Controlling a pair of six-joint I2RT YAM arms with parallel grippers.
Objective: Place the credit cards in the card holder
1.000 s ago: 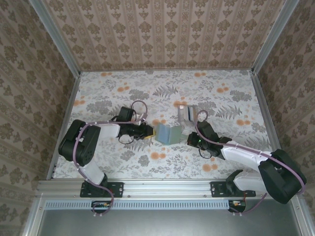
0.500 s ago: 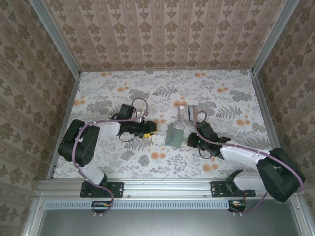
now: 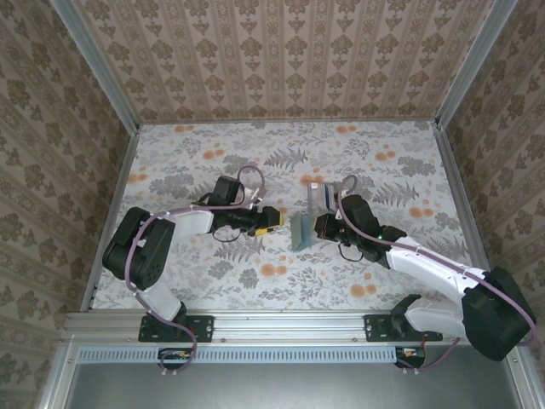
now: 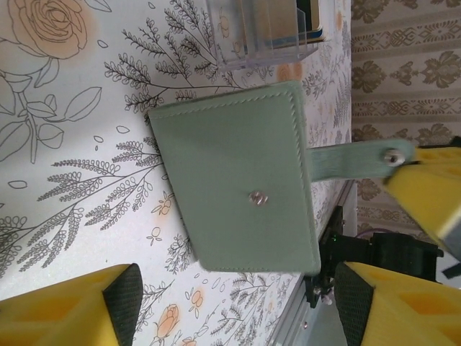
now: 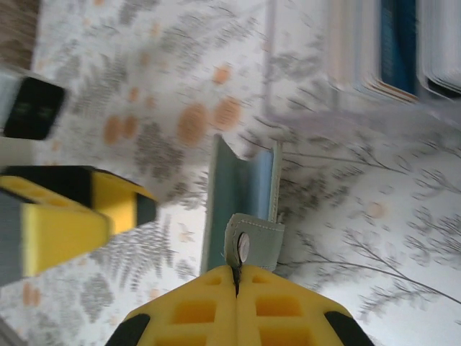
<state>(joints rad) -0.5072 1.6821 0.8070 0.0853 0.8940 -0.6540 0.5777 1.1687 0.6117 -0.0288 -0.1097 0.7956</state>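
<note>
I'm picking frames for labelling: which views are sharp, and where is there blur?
Left wrist: card holder crisp, stitching readable. Right wrist: smeared throughout, the credit cards in their clear stand worst. Top external: even light, soft shadows, no glare.

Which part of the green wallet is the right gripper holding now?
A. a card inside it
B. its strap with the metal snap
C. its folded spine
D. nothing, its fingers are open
B: in the right wrist view the right gripper is closed on the snap strap of the wallet.
</note>
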